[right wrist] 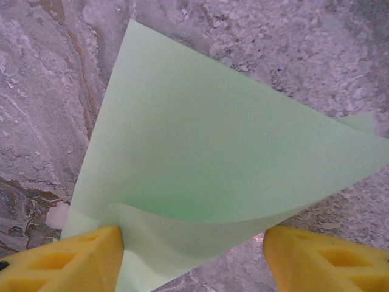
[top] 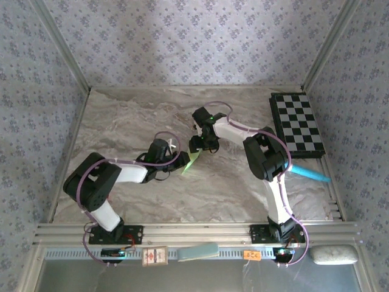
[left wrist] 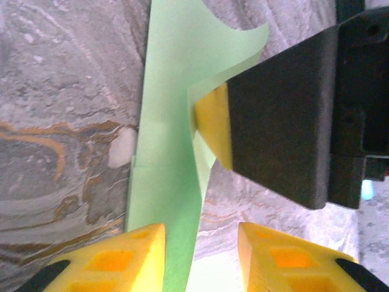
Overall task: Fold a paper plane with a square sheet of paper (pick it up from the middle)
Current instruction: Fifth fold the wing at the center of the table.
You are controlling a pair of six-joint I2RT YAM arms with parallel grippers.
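The pale green paper (top: 192, 160) lies mid-table, partly folded into a pointed shape, with both grippers meeting over it. In the left wrist view the paper (left wrist: 170, 121) runs as a long strip along my left-hand finger (left wrist: 121, 258). My left gripper (left wrist: 199, 234) is open, with bare table showing between the jaws. A yellow pad of the right gripper (left wrist: 213, 125) presses against a raised flap. In the right wrist view a curled flap of the paper (right wrist: 213, 140) bows up between the wide-apart fingers of my right gripper (right wrist: 193, 234), touching the left finger (right wrist: 73, 261).
A chessboard (top: 296, 125) lies at the back right, with a light-blue strip (top: 310, 174) near the right edge. On the front rail (top: 194, 231) side sit a small box (top: 155, 256), a light-blue card (top: 198, 251), an orange tag (top: 252, 255) and a grey pad (top: 334, 254).
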